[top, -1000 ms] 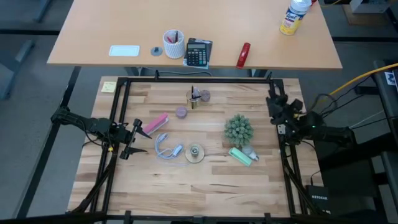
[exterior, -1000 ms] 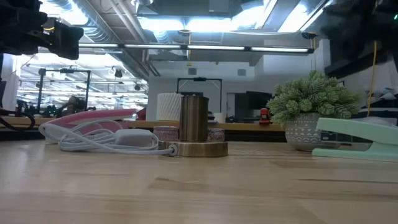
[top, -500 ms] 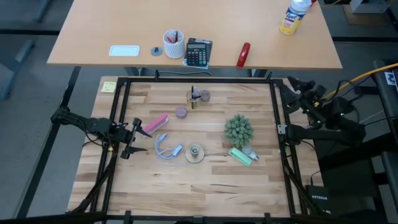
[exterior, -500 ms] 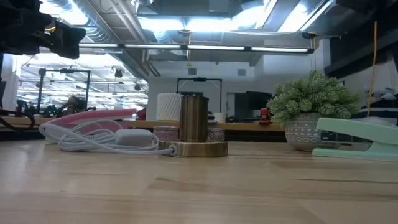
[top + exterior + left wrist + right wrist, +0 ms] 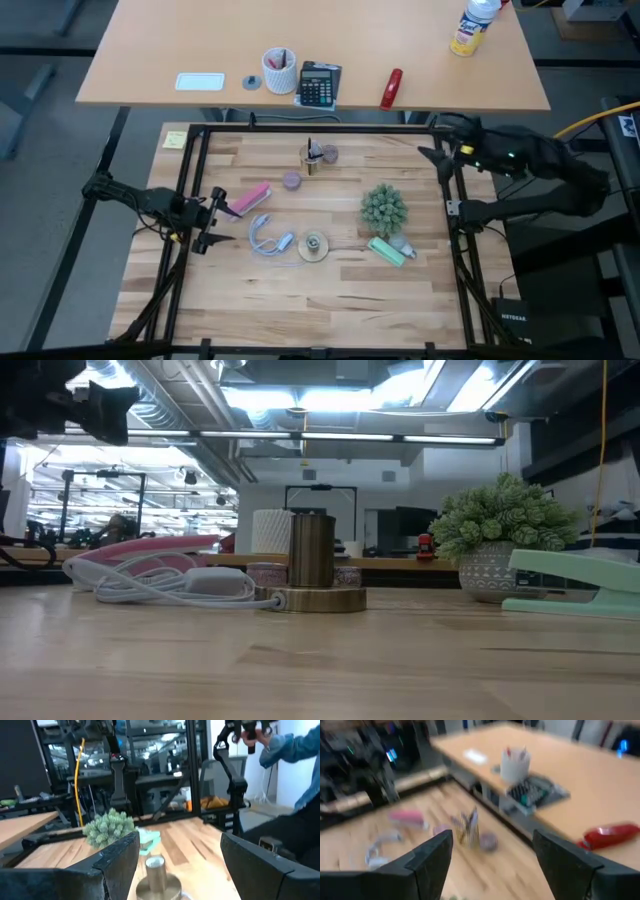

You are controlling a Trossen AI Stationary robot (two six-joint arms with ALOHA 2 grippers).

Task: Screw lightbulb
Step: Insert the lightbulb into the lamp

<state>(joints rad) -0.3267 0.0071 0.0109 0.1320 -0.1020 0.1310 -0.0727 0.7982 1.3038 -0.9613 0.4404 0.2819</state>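
The lightbulb (image 5: 404, 243) is small and white. It lies on the table between the plant (image 5: 383, 208) and the mint-green bar (image 5: 387, 251). The tan disc socket (image 5: 313, 246) stands mid-table, its brass cylinder upright (image 5: 312, 550); it also shows in the left wrist view (image 5: 155, 876). My left gripper (image 5: 218, 221) is open and empty above the table's left side, pointing toward the socket. My right gripper (image 5: 438, 152) is open and empty above the table's far right corner, well away from the bulb.
A pink stapler (image 5: 250, 198), a white cable (image 5: 266, 240), tape rolls (image 5: 291, 180) and a clip holder (image 5: 312, 158) lie on the table's far and left parts. A desk behind holds a calculator (image 5: 319, 85) and a cup (image 5: 279, 70). A person (image 5: 287, 747) shows beyond the table.
My right arm has swung from the table's right edge toward its far right corner, and its gripper has turned to point toward the table's left. My left gripper has risen a little. Nothing on the table has moved.
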